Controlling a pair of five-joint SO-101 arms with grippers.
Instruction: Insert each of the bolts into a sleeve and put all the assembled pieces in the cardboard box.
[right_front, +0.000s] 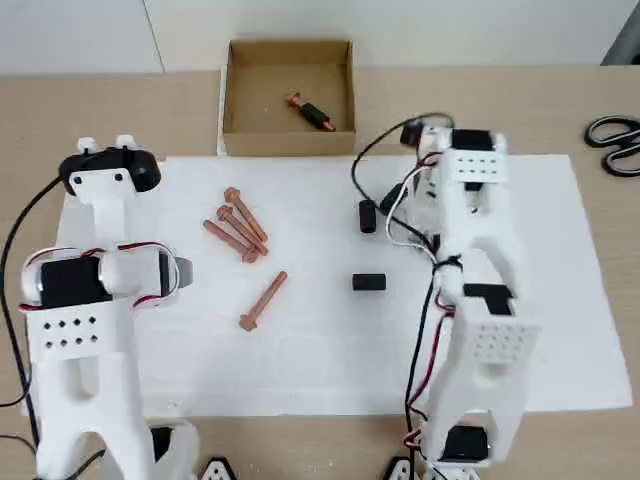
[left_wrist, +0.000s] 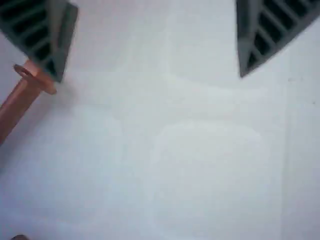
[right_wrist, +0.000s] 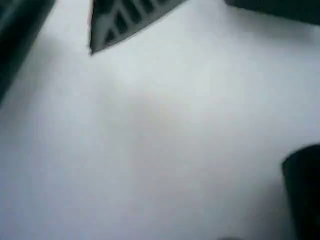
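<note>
a white sheet (right_front: 520, 300) covers the pale wooden table (right_front: 100, 110), and a light wall (right_front: 400, 30) rises behind the cardboard box (right_front: 228, 100). one assembled piece (right_front: 310, 112) lies in the box. four bolts (right_front: 242, 234) and three black sleeves (right_front: 368, 282) lie on the sheet in front of it, with scissors (right_front: 615, 145) well apart to its right. the left gripper (left_wrist: 148, 77) gapes wide and holds nothing. how the right gripper (right_wrist: 100, 50) stands i cannot tell.

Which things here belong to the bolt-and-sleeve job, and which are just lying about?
Job things: three clustered bolts; single bolt; lying sleeve; what look like two more sleeves; assembled piece inside the cardboard box.

Lying about: scissors near the table's right edge; white sheet under the parts.
</note>
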